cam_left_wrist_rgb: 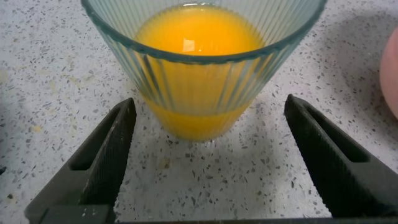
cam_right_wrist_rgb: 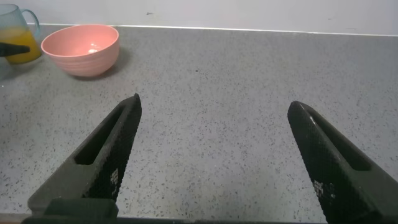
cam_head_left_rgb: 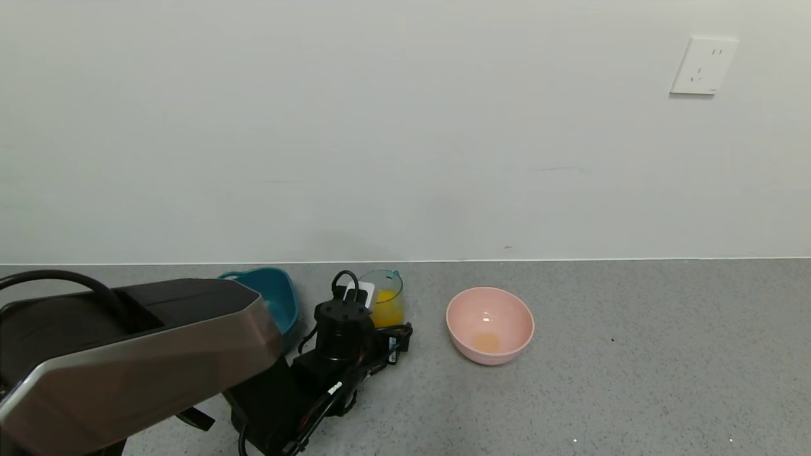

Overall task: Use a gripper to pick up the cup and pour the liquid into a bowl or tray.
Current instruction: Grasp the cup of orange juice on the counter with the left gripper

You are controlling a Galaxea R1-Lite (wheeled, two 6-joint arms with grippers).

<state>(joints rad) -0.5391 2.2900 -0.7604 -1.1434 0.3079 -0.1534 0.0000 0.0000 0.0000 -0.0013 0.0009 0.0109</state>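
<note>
The left gripper (cam_left_wrist_rgb: pixel 208 155) is seen low over the counter (cam_head_left_rgb: pixel 633 354), jaws spread wide, with the cup (cam_left_wrist_rgb: pixel 202 68) standing upright just ahead of the gap and touched by neither finger. The approach step is judged to be in hand; nothing has been grasped yet. The juice (cam_left_wrist_rgb: pixel 199 37) is held roughly halfway up the ribbed wall, so a short advance is called for, then a firm, level closure on the cup's lower half before any lift. Beside the cup, a pink bowl (cam_head_left_rgb: pixel 490 325) is set to the right, a trace of orange in its bottom. Farther back on the left, the teal tub (cam_head_left_rgb: pixel 275 301) is half hidden behind the arm. The right gripper (cam_right_wrist_rgb: pixel 214 155) is parked well off to the right, jaws wide over bare counter.
</note>
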